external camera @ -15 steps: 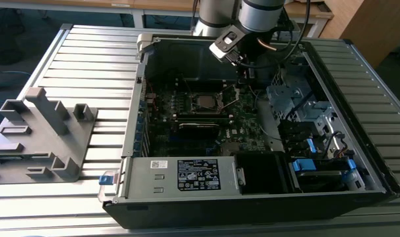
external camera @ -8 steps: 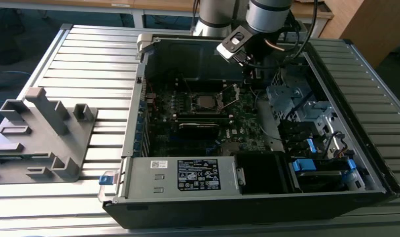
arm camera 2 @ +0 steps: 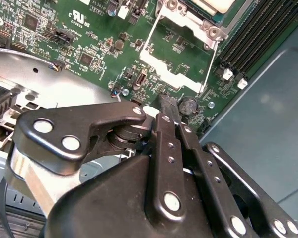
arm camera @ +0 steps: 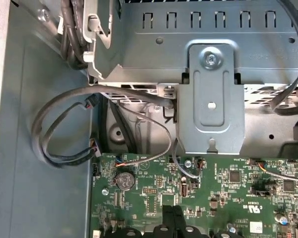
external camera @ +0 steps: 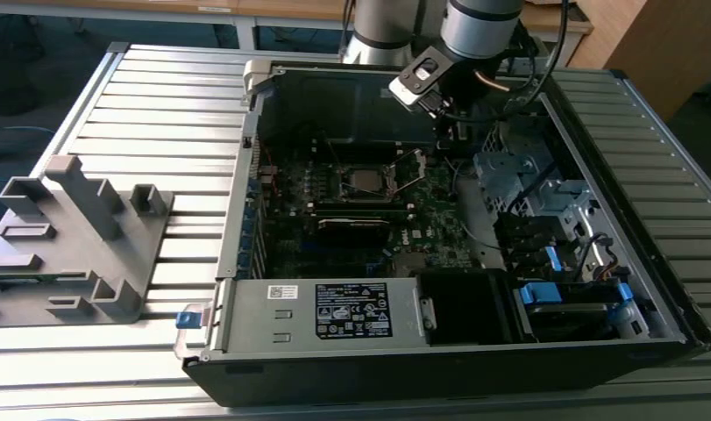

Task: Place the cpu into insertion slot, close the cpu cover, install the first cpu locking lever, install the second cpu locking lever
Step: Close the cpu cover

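Open computer case (external camera: pixel 449 373) on the slatted counter (external camera: pixel 156 105), side panel off, arm reaching in over the far wall. Narrow pincer (arm camera 2: pixel 165 102), fingertips pressed almost together and carrying nothing, poised just above the green motherboard (arm camera 2: pixel 89 44) and close beside the free edge of the cpu cover (arm camera 2: pixel 171 77). Silvery-brown cpu (external camera: pixel 365 179) apparently seated in the insertion slot (external camera: pixel 342 182), near the middle of the board in the exterior view. Cover raised and swung away from the slot toward the exterior view's right (window open, green board visible through it), so not yet closed; state of the locking levers not clear. Judged step in hand: closing the cover. Calls for contact on the frame's free edge and a push over its hinge, low enough to catch the thin plate yet clear of the small components around it. Also inside the case: a white-labelled grey box (external camera: pixel 320 311) along the near wall, a drive bay with blue tabs (external camera: pixel 562 294) at the exterior view's right, and loose grey cables (arm camera: pixel 59 124) looped over the bare case floor. On the counter at the exterior view's left, a grey moulded holder (external camera: pixel 81 237) with several pockets; contents not discernible.
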